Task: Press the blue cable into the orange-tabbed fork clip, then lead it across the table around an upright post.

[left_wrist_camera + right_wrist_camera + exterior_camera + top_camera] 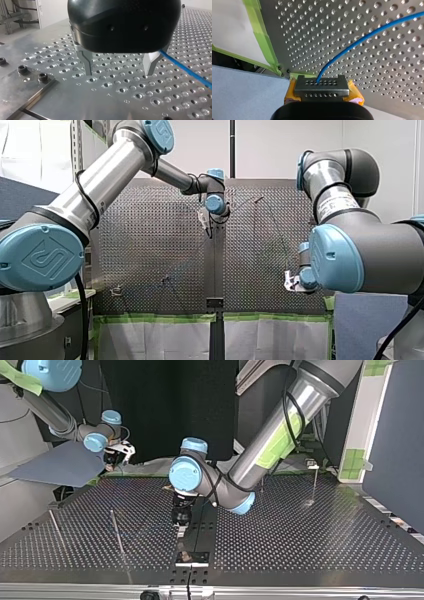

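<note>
Left gripper: your left gripper (118, 73) was wide open. Its metal fingers (86, 60) were well apart with nothing between them.
Left tips: they were low over the perforated table (120, 100). I honestly couldn't tell if they touched it.
Cable by the left: the blue cable (187, 70) came out from behind one finger, outside the gap, and ran off over the holes.
Right gripper: your right gripper (322, 87) was clamped on the cable's end. Yellow pads (354, 93) poked out either side of a dark perforated block.
Right's spot: it sat near the table's corner, close to the green tape (265, 45).
Cable path: from that grip it curved out across the table in one long arc.
Posts: the top view showed thin upright posts (118, 532) at its left and another at its right. I couldn't make out the cable near any of them.
Clip: a small dark bracket (191, 558) sat by the table's edge nearest the top view's camera, just ahead of your left gripper. It was too small to say whether that was the fork clip.
Hard to see: the cable's middle stretch was barely traceable in the front and top views.
</note>
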Controlling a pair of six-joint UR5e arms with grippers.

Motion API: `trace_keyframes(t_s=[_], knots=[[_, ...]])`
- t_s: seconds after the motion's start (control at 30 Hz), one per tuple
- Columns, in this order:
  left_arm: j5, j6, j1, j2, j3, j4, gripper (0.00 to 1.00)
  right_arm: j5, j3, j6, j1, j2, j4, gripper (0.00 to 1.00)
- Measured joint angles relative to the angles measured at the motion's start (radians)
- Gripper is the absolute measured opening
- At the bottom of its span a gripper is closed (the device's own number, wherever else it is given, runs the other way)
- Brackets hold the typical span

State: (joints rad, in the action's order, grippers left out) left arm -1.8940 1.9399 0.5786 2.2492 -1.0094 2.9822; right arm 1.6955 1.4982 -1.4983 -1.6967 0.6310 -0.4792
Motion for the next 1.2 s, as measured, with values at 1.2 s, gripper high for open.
trace_keyframes(t_s=[1.2], knots=[[-0.002, -0.01, -0.007, 0.0, 0.0, 0.006, 1.0, -0.011, -0.02, -0.034, 0.032, -0.088, -0.127, 0.0]])
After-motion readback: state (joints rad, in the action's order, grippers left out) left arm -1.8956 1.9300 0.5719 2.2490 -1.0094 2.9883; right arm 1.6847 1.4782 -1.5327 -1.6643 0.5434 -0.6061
